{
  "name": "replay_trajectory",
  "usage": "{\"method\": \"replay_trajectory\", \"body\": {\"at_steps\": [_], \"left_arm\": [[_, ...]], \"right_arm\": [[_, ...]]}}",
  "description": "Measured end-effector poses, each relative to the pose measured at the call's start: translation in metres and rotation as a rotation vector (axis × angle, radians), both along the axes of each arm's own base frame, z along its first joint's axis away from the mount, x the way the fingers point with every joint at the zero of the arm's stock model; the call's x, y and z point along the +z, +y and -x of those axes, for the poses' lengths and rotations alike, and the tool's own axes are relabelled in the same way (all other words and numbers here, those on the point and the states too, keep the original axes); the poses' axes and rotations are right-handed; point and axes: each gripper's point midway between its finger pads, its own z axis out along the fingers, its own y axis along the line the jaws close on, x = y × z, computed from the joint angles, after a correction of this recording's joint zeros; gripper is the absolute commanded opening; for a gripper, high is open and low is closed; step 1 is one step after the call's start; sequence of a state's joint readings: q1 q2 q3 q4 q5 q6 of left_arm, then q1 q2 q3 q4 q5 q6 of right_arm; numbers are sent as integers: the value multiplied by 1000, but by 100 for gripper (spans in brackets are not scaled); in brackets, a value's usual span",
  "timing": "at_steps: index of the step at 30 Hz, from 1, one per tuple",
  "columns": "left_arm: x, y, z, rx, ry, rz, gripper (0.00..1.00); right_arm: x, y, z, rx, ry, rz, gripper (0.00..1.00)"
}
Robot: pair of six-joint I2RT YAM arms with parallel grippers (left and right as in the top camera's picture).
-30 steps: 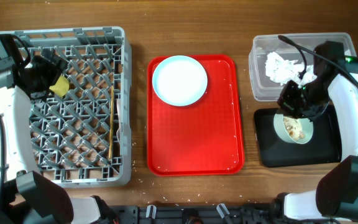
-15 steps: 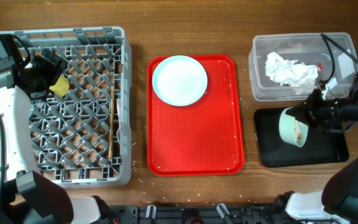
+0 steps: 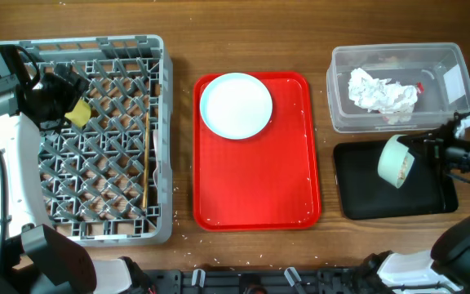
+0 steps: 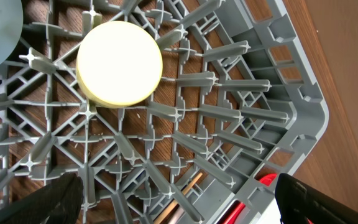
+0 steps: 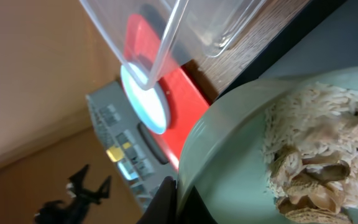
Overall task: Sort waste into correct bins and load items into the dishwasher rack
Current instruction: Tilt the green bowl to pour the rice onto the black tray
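The right claw [image 3: 419, 153] is clamped on the rim of the pale green bowl [image 3: 396, 160], holding it tipped on its side above the black tray [image 3: 365, 200] at the right. The wrist view shows rice and beige scraps [image 5: 316, 162] inside the bowl. Just beyond that tray, the clear tub [image 3: 339, 90] holds the crumpled napkin [image 3: 382, 91]. The left claw [image 3: 55, 96] hangs with its jaws spread wide over the far-left part of the grey rack [image 3: 163, 163], above the yellow cup [image 3: 78, 113] on the lattice. The pale blue plate [image 3: 236, 105] sits at the far end of the red tray [image 3: 255, 180] in the middle.
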State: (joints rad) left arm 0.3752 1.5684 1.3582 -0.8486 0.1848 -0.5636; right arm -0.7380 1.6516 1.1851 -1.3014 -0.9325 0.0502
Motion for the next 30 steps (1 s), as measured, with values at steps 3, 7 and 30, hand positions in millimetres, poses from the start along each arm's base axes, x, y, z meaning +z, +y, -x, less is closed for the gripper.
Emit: {"method": "replay_trajectory", "body": {"at_steps": [3,7,30], "left_arm": [[0,0,0,0,0,0,100],[0,0,0,0,0,0,100],[0,0,0,0,0,0,100]], "right_arm": [[-4,-3,-1,-32,22,-77,4],[-18,-3,1,-48,74,-194,4],[-9,-31,9,-146,-88,-351,4]]}}
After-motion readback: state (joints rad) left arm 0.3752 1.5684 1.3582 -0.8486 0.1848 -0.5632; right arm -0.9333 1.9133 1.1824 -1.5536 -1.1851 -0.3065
